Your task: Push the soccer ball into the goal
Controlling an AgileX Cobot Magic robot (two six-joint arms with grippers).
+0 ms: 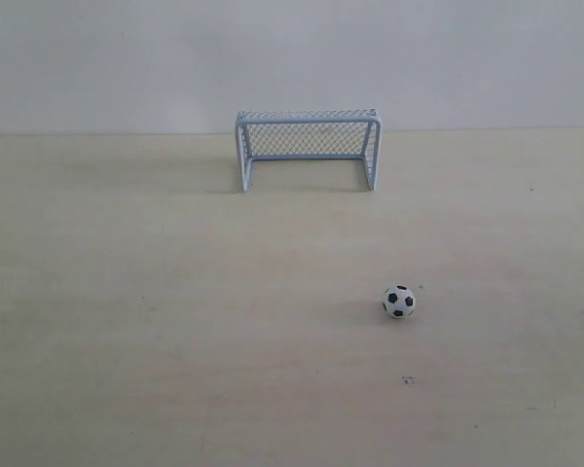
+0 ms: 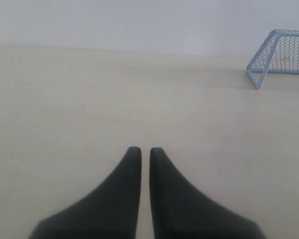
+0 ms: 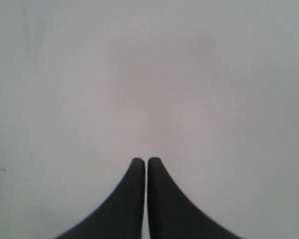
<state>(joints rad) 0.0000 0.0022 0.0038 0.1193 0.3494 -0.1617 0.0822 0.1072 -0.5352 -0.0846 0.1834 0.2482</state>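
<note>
The left claw (image 2: 145,149) is drawn narrow: its two dark fingers (image 2: 124,194) stand side by side with only a thin slit between the tips, and nothing is held in it. It hangs over the pale bench (image 1: 175,321). The goal (image 1: 307,141) stands well ahead of this claw, off to one side of the line in which it points, at the far edge of the bench where the white wall (image 1: 127,58) begins. From the claw, one end of the pale blue-white frame and its dark netting can be seen at an angle.

The right claw (image 3: 146,160) is narrower again, its fingertips almost touching, and it too grips nothing. Ahead of it lies only a plain, greyish-white surface; whether that is bench or wall cannot be told.

The soccer ball (image 1: 399,302) rests on the bare bench, out in front of the goal's mouth and well apart from it. In the exterior view it lies nearer the camera than the goal and a little to the right of the right-hand post. How far it lies from either claw cannot be told.
</note>
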